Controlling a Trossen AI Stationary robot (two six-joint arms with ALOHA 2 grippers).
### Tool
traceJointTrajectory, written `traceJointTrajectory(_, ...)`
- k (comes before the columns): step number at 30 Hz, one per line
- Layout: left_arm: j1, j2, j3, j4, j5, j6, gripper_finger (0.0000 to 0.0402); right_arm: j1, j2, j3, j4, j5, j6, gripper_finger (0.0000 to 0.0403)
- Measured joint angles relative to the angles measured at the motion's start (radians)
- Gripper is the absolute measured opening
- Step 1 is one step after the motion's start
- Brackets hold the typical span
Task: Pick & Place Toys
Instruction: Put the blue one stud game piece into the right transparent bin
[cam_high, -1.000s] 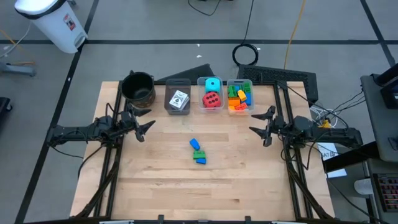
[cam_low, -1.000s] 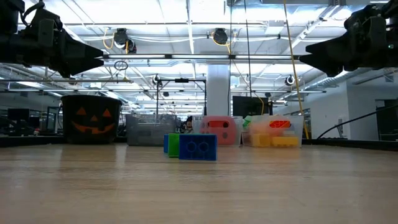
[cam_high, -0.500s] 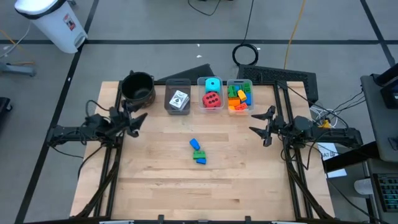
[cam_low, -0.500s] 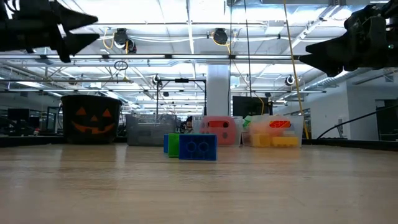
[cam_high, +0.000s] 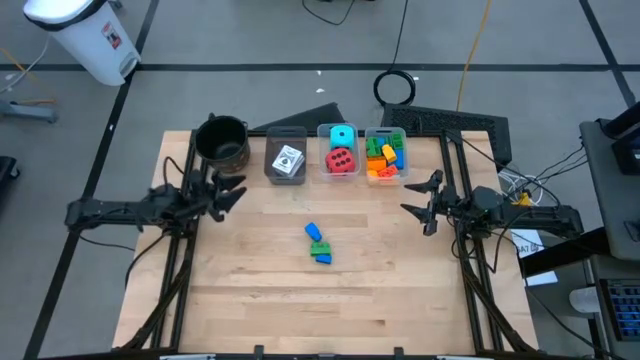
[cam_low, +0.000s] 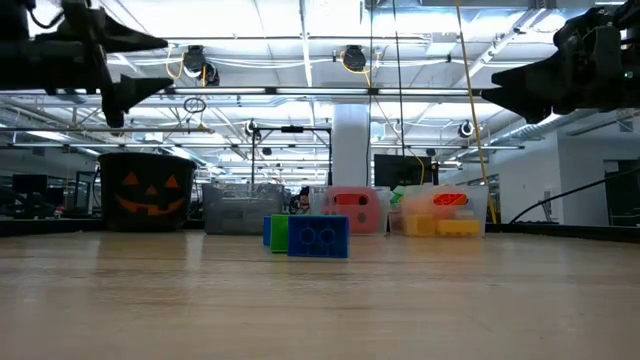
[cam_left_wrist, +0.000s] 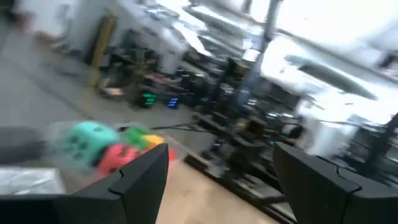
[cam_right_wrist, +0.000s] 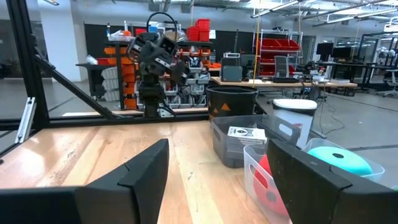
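Three small bricks lie together mid-table: a blue one (cam_high: 312, 231), a green one (cam_high: 320, 246) and another blue one (cam_high: 322, 258); in the low view the front blue brick (cam_low: 318, 237) hides part of the green one (cam_low: 279, 233). My left gripper (cam_high: 232, 193) hovers open near the table's left edge, above the table and pointing at its middle, well clear of the bricks. My right gripper (cam_high: 418, 198) hovers open near the right edge, facing the table's middle. High in the low view, the left gripper (cam_low: 150, 62) and right gripper (cam_low: 495, 88) both hold nothing.
Along the far edge stand a black pot (cam_high: 222, 140), a grey bin (cam_high: 287, 172) with white cards, a clear bin (cam_high: 341, 168) with a cyan and a red dotted cube, and a clear bin (cam_high: 385, 170) of mixed bricks. Bare wood lies toward the near edge.
My left gripper has rolled about its own pointing line, tipped its fingers upward and risen slightly, staying near the left edge with the same finger gap. The bricks lie as before.
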Motion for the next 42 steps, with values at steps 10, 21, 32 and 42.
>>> traceJointTrajectory(10,-0.033,0.22,0.012,0.051,0.24,-0.041,0.0292,0.0,0.0,0.0,0.0,0.0,0.0,0.0248)
traceJointTrajectory(21,-0.138,0.714,0.203,0.057,0.204,-0.022,0.0292,0.0,0.0,0.0,0.0,0.0,0.0,0.0249)
traceJointTrajectory(32,-0.168,1.243,0.474,0.017,0.148,0.354,0.0292,0.0,0.0,0.0,0.0,0.0,0.0,0.0249)
traceJointTrajectory(42,-0.157,1.537,0.645,0.019,-0.023,0.742,0.0291,0.0,0.0,0.0,0.0,0.0,0.0,0.0249)
